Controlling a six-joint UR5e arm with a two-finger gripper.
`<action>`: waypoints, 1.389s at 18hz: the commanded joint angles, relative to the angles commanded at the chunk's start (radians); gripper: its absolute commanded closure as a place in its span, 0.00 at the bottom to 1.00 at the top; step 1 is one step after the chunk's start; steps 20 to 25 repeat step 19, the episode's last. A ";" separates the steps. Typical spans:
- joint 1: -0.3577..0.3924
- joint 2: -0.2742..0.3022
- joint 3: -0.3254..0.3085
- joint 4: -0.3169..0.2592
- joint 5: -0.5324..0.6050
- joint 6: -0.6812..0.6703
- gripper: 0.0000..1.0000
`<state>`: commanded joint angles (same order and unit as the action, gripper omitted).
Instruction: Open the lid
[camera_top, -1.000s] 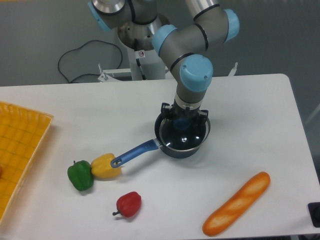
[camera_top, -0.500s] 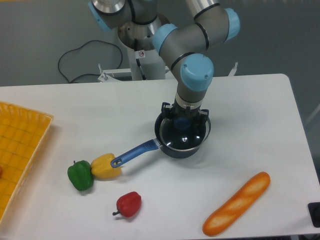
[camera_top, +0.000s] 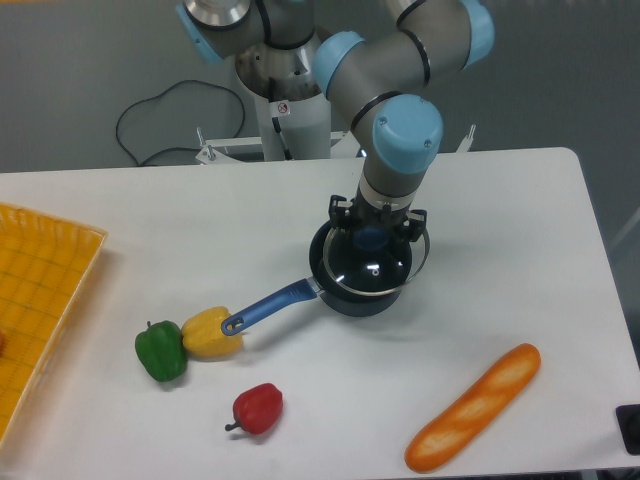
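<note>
White and broad, the table (camera_top: 500, 220) carries a dark blue saucepan (camera_top: 352, 296) near its middle, the pan's long blue handle (camera_top: 268, 306) reaching toward a yellow pepper (camera_top: 211, 333) that touches a green pepper (camera_top: 161, 350). A red pepper (camera_top: 258, 408) lies nearer the front edge, a baguette (camera_top: 474, 406) sits well to the right, and an orange tray (camera_top: 40, 300) occupies the left edge.

Directly over the saucepan, the gripper (camera_top: 371, 237) is clenched on the blue knob (camera_top: 370, 239) of the lid (camera_top: 370, 268), its fingers flanking the knob on either side. The lid's metal rim appears tilted and offset toward the right of the pan's rim, which suggests it is just coming free rather than sitting flat, though the gap is too slight to be sure.

By my judgement the grasp is done and the lift is barely begun. What remains is to raise the lid clear of the pan and carry it aside, probably to a bare part of the table.
</note>
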<state>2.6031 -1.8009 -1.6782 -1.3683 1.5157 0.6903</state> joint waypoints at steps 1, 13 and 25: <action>0.003 0.000 0.003 -0.015 -0.011 0.000 0.45; 0.049 -0.012 0.097 -0.138 -0.072 0.057 0.45; 0.061 -0.011 0.103 -0.149 -0.081 0.060 0.45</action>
